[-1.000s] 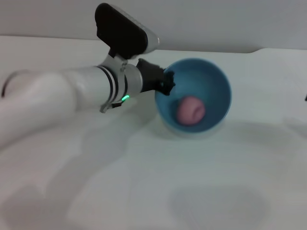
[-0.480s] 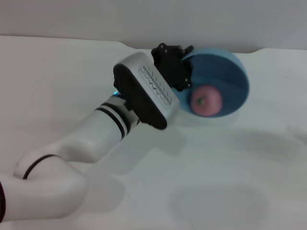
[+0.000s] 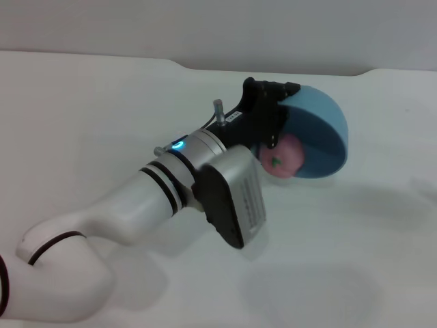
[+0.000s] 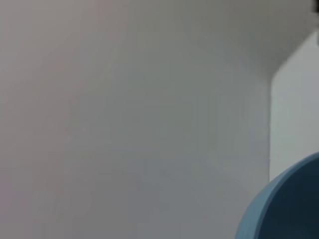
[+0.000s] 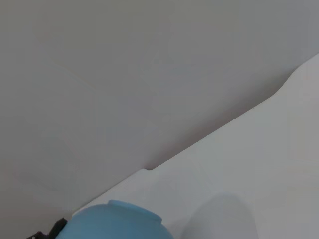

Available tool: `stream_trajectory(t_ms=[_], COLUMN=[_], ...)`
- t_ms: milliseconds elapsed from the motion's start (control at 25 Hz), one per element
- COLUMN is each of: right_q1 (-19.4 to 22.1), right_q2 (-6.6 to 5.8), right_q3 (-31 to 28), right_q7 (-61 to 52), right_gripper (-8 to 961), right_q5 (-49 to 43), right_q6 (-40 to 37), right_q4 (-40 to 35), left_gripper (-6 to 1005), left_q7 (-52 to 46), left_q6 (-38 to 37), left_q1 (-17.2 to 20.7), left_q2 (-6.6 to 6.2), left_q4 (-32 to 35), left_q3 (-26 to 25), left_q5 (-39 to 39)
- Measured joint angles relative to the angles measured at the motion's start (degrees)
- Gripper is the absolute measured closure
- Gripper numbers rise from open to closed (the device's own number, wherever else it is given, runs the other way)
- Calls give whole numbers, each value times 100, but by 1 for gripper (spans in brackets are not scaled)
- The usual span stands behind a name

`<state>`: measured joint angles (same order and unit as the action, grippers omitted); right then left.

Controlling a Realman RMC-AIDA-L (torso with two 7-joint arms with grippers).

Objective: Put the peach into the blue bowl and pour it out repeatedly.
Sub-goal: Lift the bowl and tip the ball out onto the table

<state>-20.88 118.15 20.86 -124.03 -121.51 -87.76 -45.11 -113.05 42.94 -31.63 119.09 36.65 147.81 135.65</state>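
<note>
The blue bowl is tipped far over on its side in the head view, mouth facing forward and down, lifted off the white table. My left gripper is shut on the bowl's left rim. The pink-red peach, green stem showing, lies at the bowl's low lip beside the gripper. An edge of the blue bowl shows in the left wrist view, and the blue bowl's outside shows in the right wrist view. My right gripper is out of view.
The white table runs back to a grey wall. My left arm lies across the left half of the table, its wrist camera housing hanging underneath.
My left wrist has rolled further, tipping the bowl from upright onto its side and lifting it. The peach has rolled from the bowl's bottom toward the lower lip.
</note>
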Motion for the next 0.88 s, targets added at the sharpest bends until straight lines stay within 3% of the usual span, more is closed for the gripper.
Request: stream_trajectory(t_ms=[400,880], right_q1=[12,44], right_q2=[2,7], right_q3=[-1,26], right_q7=[12,16], right_gripper=[552,547], right_q5=[-193,-198], right_q6=[14,38], right_q4=[26,159], left_gripper=[1000,1001], left_q7=[584,972], left_q6=[400,758], left_q1=[-38,9], left_q2=[0,0], left_q4=[-18,-81], left_q3=[246,203], left_q5=[3,-62])
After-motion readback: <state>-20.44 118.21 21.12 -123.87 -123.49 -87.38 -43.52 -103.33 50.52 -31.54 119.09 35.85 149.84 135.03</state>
